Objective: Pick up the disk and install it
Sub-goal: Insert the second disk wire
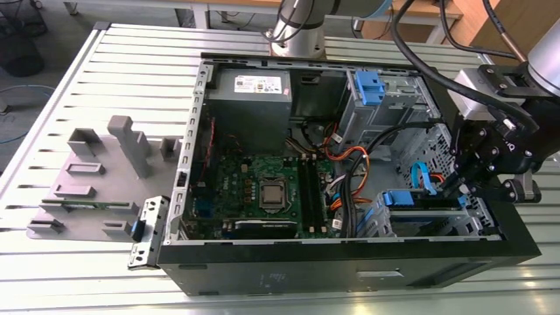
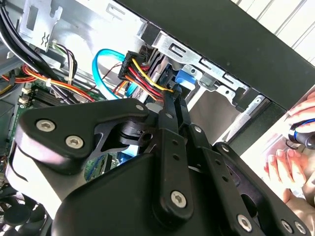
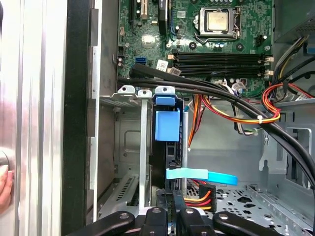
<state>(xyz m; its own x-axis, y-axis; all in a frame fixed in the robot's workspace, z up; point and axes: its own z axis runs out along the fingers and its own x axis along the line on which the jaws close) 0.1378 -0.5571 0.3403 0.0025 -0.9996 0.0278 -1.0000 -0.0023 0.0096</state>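
Observation:
The disk (image 1: 410, 200) sits in the lower drive cage of the open computer case (image 1: 350, 262), at the exterior view's right, with its bright blue carrier showing. In the first wrist view the disk (image 3: 167, 125) stands edge-on in the bay, blue tab outward. My gripper (image 1: 455, 189) hangs just beside that bay. In both wrist views its two black fingers (image 2: 168, 105) lie close together with no visible gap. The gripper's tips (image 2: 173, 96) reach the disk's blue rail (image 2: 186, 78). From the first wrist view my gripper (image 3: 171, 214) lines up with the disk's edge.
Bundled red, yellow and black wires (image 3: 246, 115) and a light blue flat cable (image 3: 202, 175) cross close to the bay. The motherboard (image 1: 262, 190), power supply (image 1: 254, 88) and tall cage with its blue bracket (image 1: 368, 88) fill the case. A grey fixture plate (image 1: 96, 177) lies outside. A person's hand (image 2: 290, 157) rests by the case wall.

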